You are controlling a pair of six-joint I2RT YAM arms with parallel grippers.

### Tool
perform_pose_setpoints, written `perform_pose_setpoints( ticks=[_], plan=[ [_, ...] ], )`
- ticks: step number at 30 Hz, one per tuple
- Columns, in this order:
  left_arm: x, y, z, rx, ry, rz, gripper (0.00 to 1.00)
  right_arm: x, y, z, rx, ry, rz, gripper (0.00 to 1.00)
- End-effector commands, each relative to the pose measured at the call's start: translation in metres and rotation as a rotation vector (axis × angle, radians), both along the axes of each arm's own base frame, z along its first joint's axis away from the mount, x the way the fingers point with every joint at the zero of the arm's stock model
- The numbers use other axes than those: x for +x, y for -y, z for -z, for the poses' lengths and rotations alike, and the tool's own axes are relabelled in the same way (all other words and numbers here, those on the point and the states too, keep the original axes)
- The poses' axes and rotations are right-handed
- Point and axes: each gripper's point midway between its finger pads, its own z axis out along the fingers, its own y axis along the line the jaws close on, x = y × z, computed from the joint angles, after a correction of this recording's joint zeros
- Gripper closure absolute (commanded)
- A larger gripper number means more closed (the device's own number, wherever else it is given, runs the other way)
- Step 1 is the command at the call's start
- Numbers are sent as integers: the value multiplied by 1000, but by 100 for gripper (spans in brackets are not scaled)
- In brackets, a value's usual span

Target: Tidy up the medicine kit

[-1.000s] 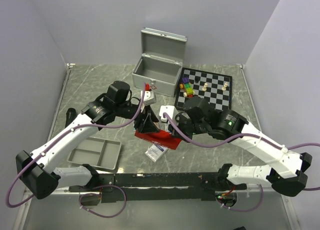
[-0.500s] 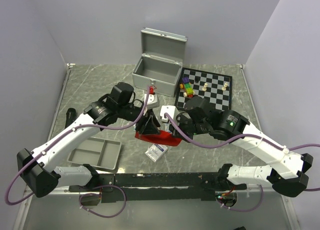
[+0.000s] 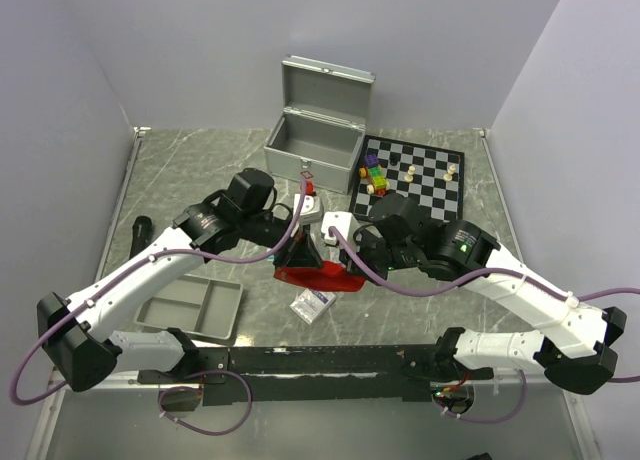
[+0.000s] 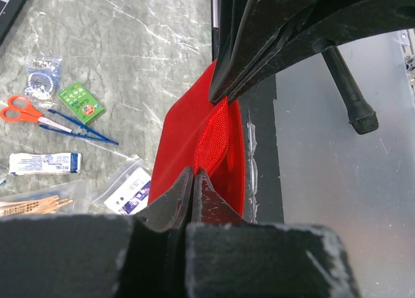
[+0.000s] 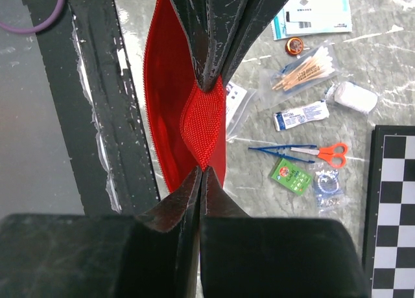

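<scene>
The red pouch [image 5: 170, 110] is pinched at its webbing tab [image 5: 202, 126] by the left jaws and the right jaws, seemingly to stretch it taut.

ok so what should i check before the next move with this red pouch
1. left jaws shut on red pouch: ok
2. right jaws shut on the same pouch: ok
3. medicine kit lid open: ok
4. pouch emptied: cannot tell
5. scissors and tweezers inside the kit: not ok, they lie on the table
</scene>
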Motion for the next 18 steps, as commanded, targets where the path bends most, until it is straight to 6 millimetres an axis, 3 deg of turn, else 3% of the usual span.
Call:
perform_pose_setpoints(
  ticks=[1, 5, 6, 7, 10, 15, 18],
  plan=[
    [-5, 4, -3, 3, 14, 19, 99, 4, -7, -26, 69, 60, -10, 100],
    [8, 5, 1, 22, 7, -78, 99, 8, -8, -28, 83, 75, 17, 99],
    [13, 5, 1, 25, 11, -119, 99, 10, -7, -30, 89, 81, 29, 85],
    [19, 3, 2, 29, 20, -160, 99, 12, -8, -32, 96, 88, 41, 61],
    [31, 2, -5, 3, 49, -250, 99, 19, -8, -39, 118, 102, 94, 39],
    [64, -6, -18, -41, 111, -466, 99, 47, -3, -55, 172, 182, 264, 30],
    [90, -15, -28, -67, 155, -627, 99, 78, 7, -71, 289, 238, 501, 30]
  ],
)
